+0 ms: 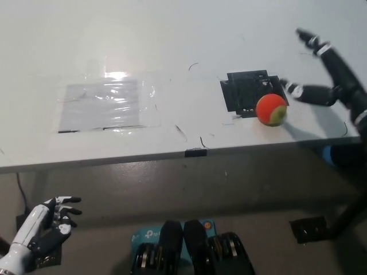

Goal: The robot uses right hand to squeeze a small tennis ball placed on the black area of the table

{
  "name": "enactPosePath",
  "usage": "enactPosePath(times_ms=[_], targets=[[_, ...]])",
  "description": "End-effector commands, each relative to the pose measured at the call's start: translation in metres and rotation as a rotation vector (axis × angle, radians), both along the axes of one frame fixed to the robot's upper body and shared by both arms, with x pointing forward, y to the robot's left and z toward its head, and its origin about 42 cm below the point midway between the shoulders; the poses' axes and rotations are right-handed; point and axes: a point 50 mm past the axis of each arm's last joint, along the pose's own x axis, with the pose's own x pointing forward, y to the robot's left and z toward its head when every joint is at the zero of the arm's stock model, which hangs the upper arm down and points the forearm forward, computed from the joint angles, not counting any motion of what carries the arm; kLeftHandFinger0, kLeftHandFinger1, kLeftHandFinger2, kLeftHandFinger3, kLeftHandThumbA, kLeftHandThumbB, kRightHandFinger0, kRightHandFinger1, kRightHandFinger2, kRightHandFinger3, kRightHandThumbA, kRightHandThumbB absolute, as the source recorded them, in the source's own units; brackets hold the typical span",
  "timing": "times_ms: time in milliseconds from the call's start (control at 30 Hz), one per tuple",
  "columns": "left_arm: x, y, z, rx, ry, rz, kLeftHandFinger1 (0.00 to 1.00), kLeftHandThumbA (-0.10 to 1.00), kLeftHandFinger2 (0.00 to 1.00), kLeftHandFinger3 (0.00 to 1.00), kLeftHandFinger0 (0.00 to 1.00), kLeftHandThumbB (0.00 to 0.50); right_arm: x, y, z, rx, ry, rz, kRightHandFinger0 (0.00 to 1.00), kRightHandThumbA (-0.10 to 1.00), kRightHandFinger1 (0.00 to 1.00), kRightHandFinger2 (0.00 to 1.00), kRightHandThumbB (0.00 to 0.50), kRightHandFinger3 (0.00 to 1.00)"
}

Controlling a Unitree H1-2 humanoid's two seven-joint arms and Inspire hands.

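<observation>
An orange and yellow-green tennis ball (pixel 271 110) sits on the white table at the front right corner of the black patch (pixel 248 91). My black right hand (pixel 327 74) hovers over the table just right of the ball, open with fingers spread; one fingertip (pixel 293 89) is close to the ball's upper right side, apart from it. My white left hand (pixel 43 229) rests below the table edge at the lower left, fingers loosely apart, holding nothing.
A clear plastic sheet (pixel 103 104) is taped on the table's left half. The table's front edge (pixel 195 152) carries a small black clip. Below lie the floor and a dark bracket (pixel 309 229) at the lower right.
</observation>
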Motion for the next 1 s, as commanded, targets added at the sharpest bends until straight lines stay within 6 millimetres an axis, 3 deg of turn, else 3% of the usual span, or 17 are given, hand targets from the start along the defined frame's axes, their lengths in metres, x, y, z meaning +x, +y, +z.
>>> enactPosePath(times_ms=[0, 167, 300, 400, 600, 867, 967], targets=[[0.004, -0.001, 0.009, 0.018, -0.026, -0.010, 0.50, 0.00, 0.62, 0.71, 0.40, 0.056, 0.016, 0.012, 0.013, -0.081, -0.109, -0.012, 1.00, 0.63, 1.00, 1.00, 0.500, 1.00], [0.003, -0.001, 0.010, 0.008, -0.032, -0.015, 0.50, 0.00, 0.61, 0.71, 0.40, 0.052, 0.034, 0.021, -0.011, -0.116, -0.076, -0.049, 1.00, 0.59, 1.00, 1.00, 0.500, 1.00], [0.002, -0.002, 0.010, 0.005, -0.026, -0.014, 0.48, 0.05, 0.60, 0.69, 0.39, 0.064, 0.044, 0.027, -0.026, -0.124, -0.068, -0.067, 1.00, 0.60, 1.00, 1.00, 0.500, 1.00], [0.003, -0.003, 0.011, 0.011, -0.026, -0.014, 0.50, 0.02, 0.61, 0.71, 0.40, 0.058, 0.051, 0.038, -0.036, -0.121, -0.077, -0.073, 1.00, 0.62, 1.00, 1.00, 0.500, 1.00], [0.007, -0.003, 0.013, 0.021, -0.028, -0.014, 0.49, 0.05, 0.60, 0.71, 0.39, 0.068, 0.052, 0.058, -0.045, -0.115, -0.059, -0.037, 1.00, 0.60, 1.00, 1.00, 0.500, 1.00], [0.012, -0.003, 0.016, 0.023, -0.039, -0.027, 0.50, 0.07, 0.61, 0.71, 0.40, 0.075, 0.051, 0.067, -0.056, -0.107, -0.043, -0.020, 1.00, 0.54, 1.00, 1.00, 0.494, 1.00], [0.016, -0.004, 0.018, 0.030, -0.040, -0.029, 0.51, 0.11, 0.62, 0.70, 0.41, 0.078, 0.051, 0.067, -0.062, -0.171, 0.016, 0.035, 1.00, 0.59, 1.00, 1.00, 0.471, 1.00]])
